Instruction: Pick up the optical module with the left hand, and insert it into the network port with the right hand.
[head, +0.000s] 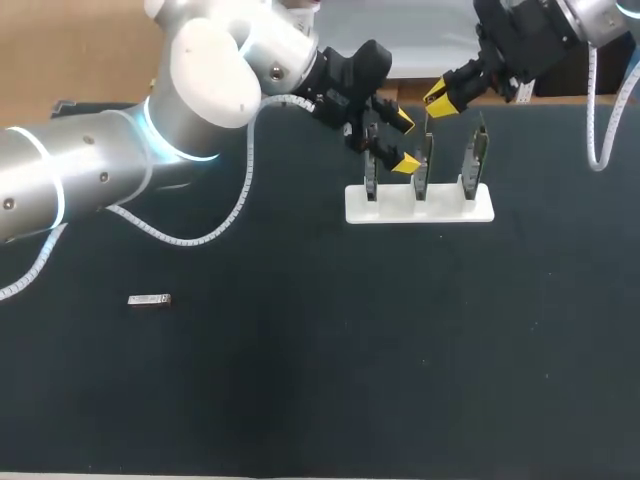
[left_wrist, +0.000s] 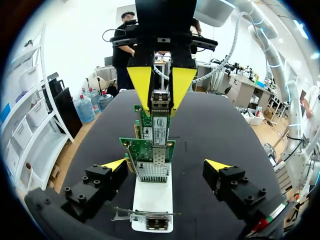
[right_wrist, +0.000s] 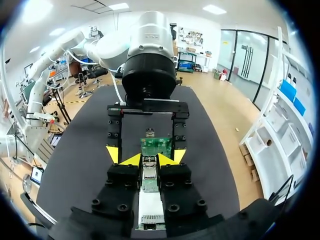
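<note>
The optical module over the three network cards (head: 425, 165) carries a white label (left_wrist: 159, 129) with dark print, which we cannot read. The finer markings on the green boards are also too small to make out.

The cards stand upright in a row in a white stand (head: 482, 212) towards the far side of the black counter (head: 400, 350). The optical module (left_wrist: 160, 99), a small silvery block, is over that row, clenched between the yellow tips of the right end effector (right_wrist: 150, 161). Its lower end meets the top of a card. We cannot tell which card that is, or whether the module has entered a port.

The left end effector (head: 405, 142) is released, its fingers (left_wrist: 114, 165) spread wide at the left end of the row. Between them stands a green card with a silvery network port (left_wrist: 152, 171). One finger is well clear of this card and the other is close beside it; we cannot tell if that one touches.

Only the head view shows a small silvery bar (head: 149, 299) lying flat on the near left of the counter, well apart from the stand. It is too small for us to name with certainty. In that same view the right end effector hides the held module. The label shows only in the left wrist view. In the right wrist view, black finger blocks cover much of the stand, and the left end effector faces us from beyond the cards.
</note>
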